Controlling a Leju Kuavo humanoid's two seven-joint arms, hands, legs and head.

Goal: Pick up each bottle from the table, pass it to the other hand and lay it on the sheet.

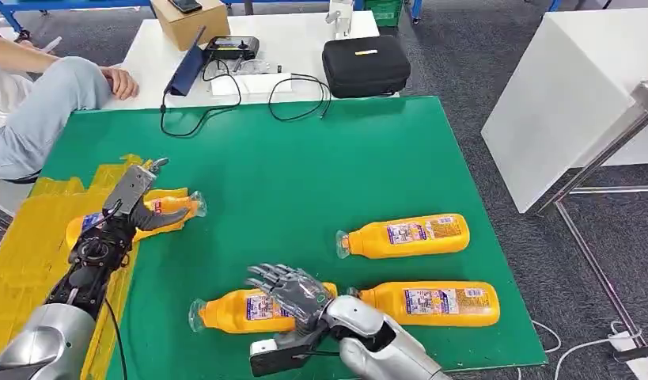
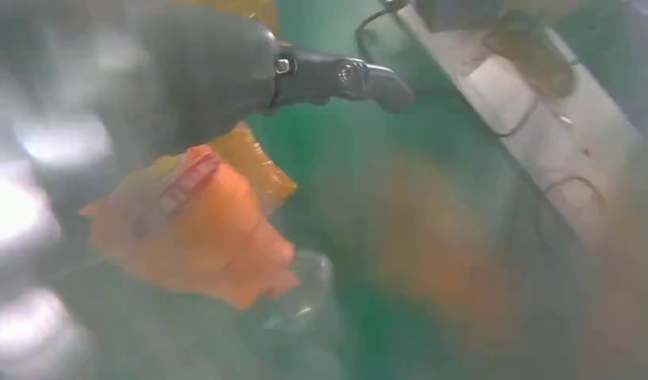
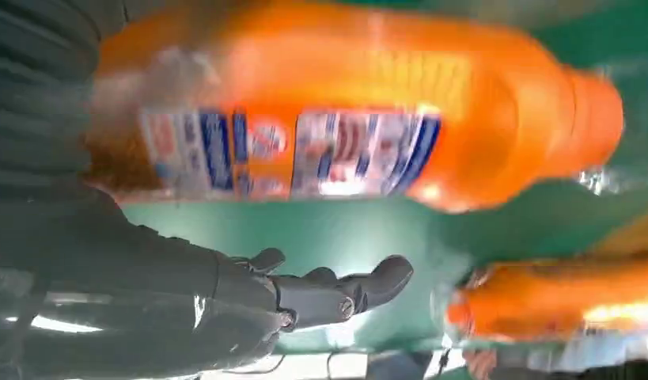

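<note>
one bottle (image 1: 158,212) on sheet (image 1: 36,253), left | three bottles (image 1: 411,236) on table (image 1: 305,174), right

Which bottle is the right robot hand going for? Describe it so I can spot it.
On the green mat, look at the near edge, where two orange bottles lie. It is the nearest-left bottle, clear cap pointing left, the only one with the right robot hand spread over it.

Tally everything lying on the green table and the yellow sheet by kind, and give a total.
Orange bottles on the green table: 3, at and, the last under the right hand.
Orange bottles on the yellow sheet: 1, at, under the left hand.
Black cable ends trailing onto the green: 2, at and.
Total: 6.
</note>
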